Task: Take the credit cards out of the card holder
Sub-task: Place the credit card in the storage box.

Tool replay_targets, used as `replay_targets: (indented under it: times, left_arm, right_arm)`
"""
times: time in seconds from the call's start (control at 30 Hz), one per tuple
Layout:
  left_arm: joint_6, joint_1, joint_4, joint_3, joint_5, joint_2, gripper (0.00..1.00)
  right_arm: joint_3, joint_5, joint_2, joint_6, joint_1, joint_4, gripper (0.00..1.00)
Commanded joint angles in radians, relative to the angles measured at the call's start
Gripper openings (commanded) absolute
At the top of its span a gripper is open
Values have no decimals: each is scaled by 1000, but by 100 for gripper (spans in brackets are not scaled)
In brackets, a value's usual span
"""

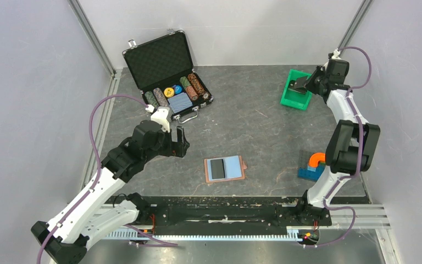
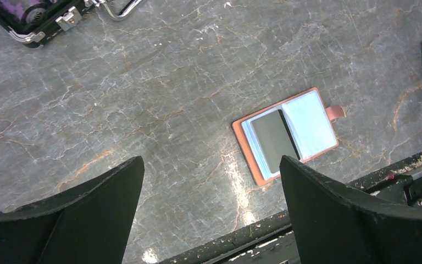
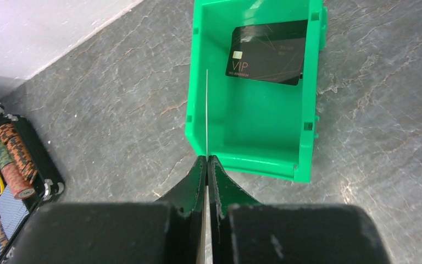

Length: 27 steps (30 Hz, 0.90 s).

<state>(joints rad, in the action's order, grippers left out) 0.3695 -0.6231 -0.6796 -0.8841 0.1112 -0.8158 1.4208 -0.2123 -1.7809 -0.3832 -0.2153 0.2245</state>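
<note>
Right of my left gripper (image 2: 211,162), jaws wide apart, card holder (image 2: 310,118) lies open; 1 dark card (image 2: 275,140) in its left half, long axis near-to-far. Left arm nearer. Right gripper (image 3: 207,158) clamps a second card (image 3: 205,110) over green bin (image 3: 306,82).

Chip case (image 2: 5,16) cut off, credit card (image 3: 206,110) in right claw (image 3: 207,158) edge-on only

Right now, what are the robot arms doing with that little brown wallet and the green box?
They are emptying cards out of the card holder, which lies open on the table with one dark card left in it. The right end effector is shut on what looks like a thin card seen edge-on, above the green bin, where one black card already lies. The left end effector is open, hovering near the holder.
</note>
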Motion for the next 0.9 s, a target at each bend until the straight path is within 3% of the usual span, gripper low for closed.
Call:
replay_targets:
  times: [0.0,0.27,0.87]
  left_arm:
    - [-75,0,5,1,68,28,100]
    - [-79,1,9,2,99,25,100]
    - [-77,2,13,6,119,21,100]
  right_arm:
    - [87,14,-75,-28,1,-87,0]
    - [203,5,-248,-58,-2,-107,0]
    - [331,-66,-434,-126,-34,-175,0]
